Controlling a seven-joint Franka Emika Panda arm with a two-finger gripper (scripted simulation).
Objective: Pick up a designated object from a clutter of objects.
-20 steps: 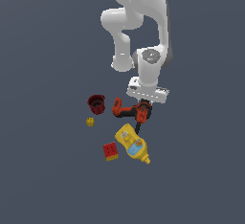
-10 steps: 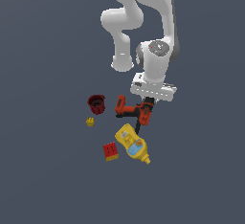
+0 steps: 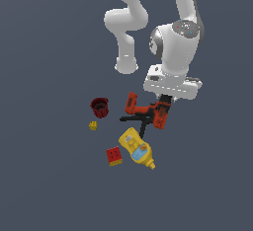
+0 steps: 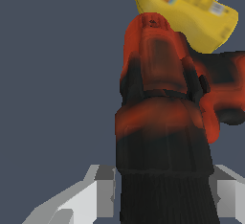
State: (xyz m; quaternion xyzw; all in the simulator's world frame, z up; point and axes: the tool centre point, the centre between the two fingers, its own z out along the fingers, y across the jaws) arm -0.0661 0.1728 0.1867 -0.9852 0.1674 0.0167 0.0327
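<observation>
Here the big white robot arm (image 3: 175, 47) hung over the dark grey worktop (image 3: 49, 185). Its fingers (image 3: 164, 101) were on the drill (image 3: 148, 110), one grey finger (image 4: 98, 192) on each side of the drill's black end, so they looked shut on it. The red and black drill was held up off the worktop. A black clamp (image 3: 136, 121) lay partly under it. The yellow mustard bottle (image 3: 137, 148) lay on its side just beside the clamp. The dark red cup (image 3: 100, 107) stood at the exterior view's left. The red block (image 3: 114, 156) sat near the bottle. The tiny yellow block (image 3: 93, 125) sat near the cup.
</observation>
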